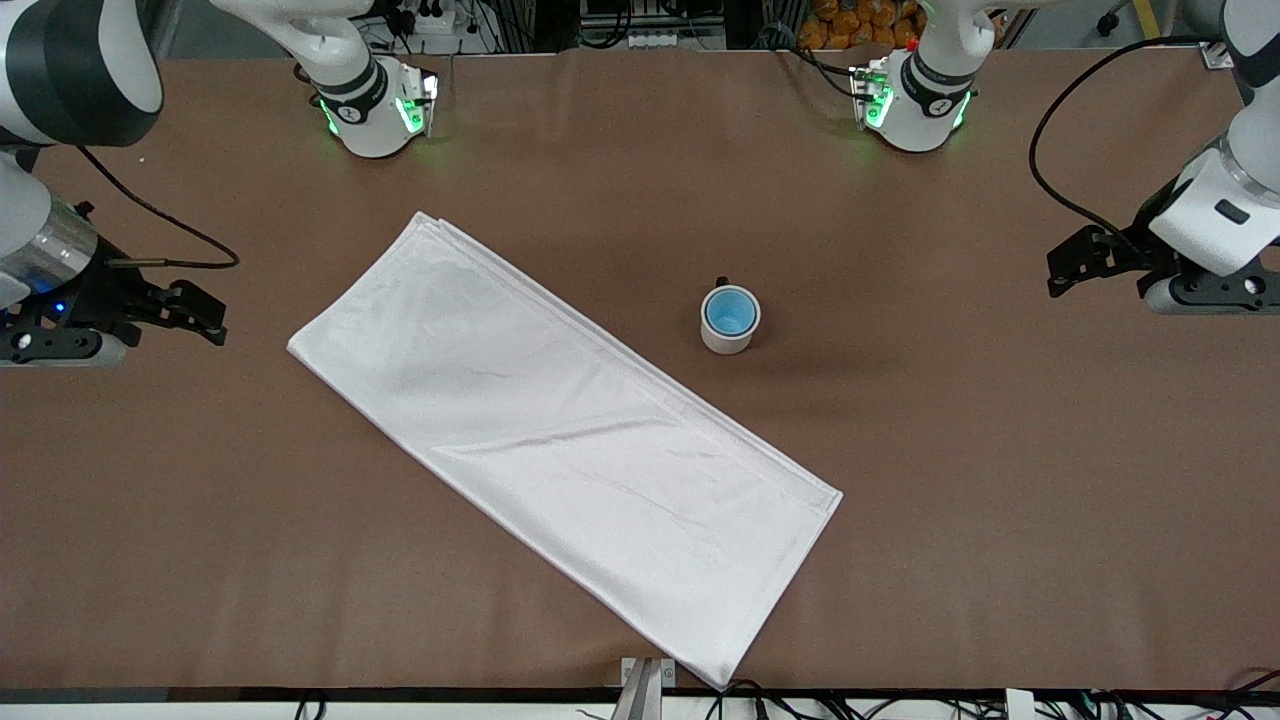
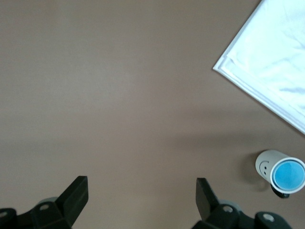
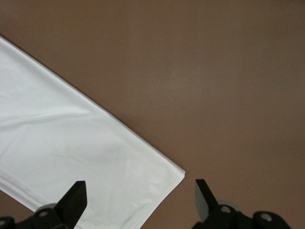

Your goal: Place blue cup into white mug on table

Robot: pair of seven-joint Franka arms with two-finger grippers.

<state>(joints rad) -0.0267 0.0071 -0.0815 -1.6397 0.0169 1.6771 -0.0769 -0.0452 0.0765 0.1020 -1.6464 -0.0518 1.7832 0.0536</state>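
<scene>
The blue cup [image 1: 730, 312] sits inside the white mug [image 1: 724, 343], which stands upright on the table [image 1: 960, 450] near its middle, black handle toward the robots' bases. In the left wrist view the mug [image 2: 265, 164] shows with the blue cup [image 2: 288, 175] in it. My left gripper [image 1: 1062, 266] is open and empty, high over the table at the left arm's end, well apart from the mug; its own view [image 2: 142, 183] shows bare table between the fingers. My right gripper [image 1: 205, 316] is open and empty at the right arm's end [image 3: 140, 188].
A large white folded cloth [image 1: 560, 440] lies diagonally across the table, from near the right arm's base down to the front edge, beside the mug. It also shows in the left wrist view [image 2: 276, 57] and the right wrist view [image 3: 71, 143].
</scene>
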